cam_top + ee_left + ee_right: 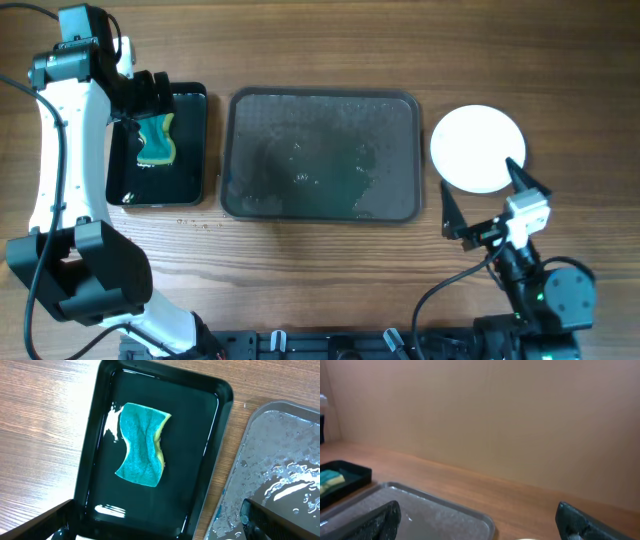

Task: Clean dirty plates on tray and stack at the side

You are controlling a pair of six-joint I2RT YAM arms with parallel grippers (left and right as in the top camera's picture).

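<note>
Tray (300,150) sits mid-table (330,270), long side running left-right. Surface is wet, with droplets and streaks all over. In the left wrist view, pooled water shines on its left end.

Plates (478,148) are just right of the tray, on the table, with a gap to its rim. Overhead shows one plain white disc, no smear on top. Can't tell how many are stacked under it.

Right gripper (478,182) is right of the tray, at the near edge of the plates. Jaws are spread wide with nothing between them. In overhead, one fingertip overlaps the disc's lower-right edge and the other sits off its lower-left side. Can't tell if either touches. The right wrist view has both fingers in the bottom corners, a tray corner between them and a plain tan wall (495,420) behind.

Left gripper (157,510) is left of the tray, over the container (190,170). Jaws are spread wide, holding nothing.

The container is glossy black and rectangular, just left of the tray with a narrow strip of table between them. It has a water film inside.

Sponge (142,445) lies flat in the container, a bit toward the side away from the tray. Teal face is up, a yellow layer shows along one edge, and it's pinched at the waist. Both left fingers are clear of it in the wrist view.
</note>
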